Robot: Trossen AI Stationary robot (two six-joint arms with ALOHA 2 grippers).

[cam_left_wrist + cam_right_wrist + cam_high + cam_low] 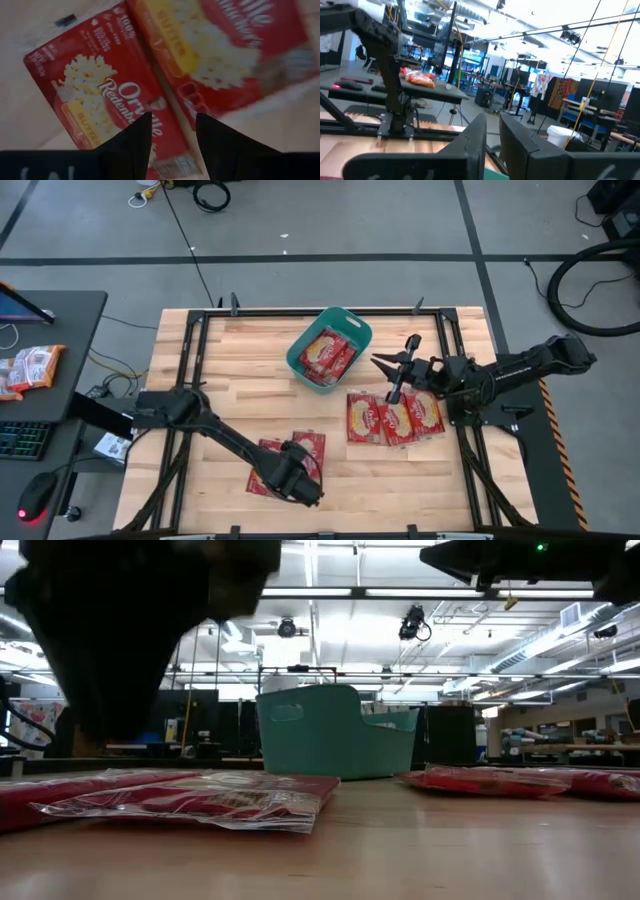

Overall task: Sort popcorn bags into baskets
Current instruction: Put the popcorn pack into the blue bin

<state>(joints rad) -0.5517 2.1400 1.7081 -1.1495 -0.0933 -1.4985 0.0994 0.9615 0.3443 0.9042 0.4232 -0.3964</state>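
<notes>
A few popcorn bags [326, 354] sit in the basket [298, 356]; five lie out. The left gripper [172, 131] hovers parted above two; the right gripper's [388, 366] fingers are barely open, empty

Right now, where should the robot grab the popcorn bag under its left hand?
Best guess: from straight above, pinching a long edge of the popcorn bag. It lies flat on the wooden table, so nothing sticks up to hold. The left hand hangs over it with fingers open. A second bag lies close beside, so the outer edge looks safer.
</notes>
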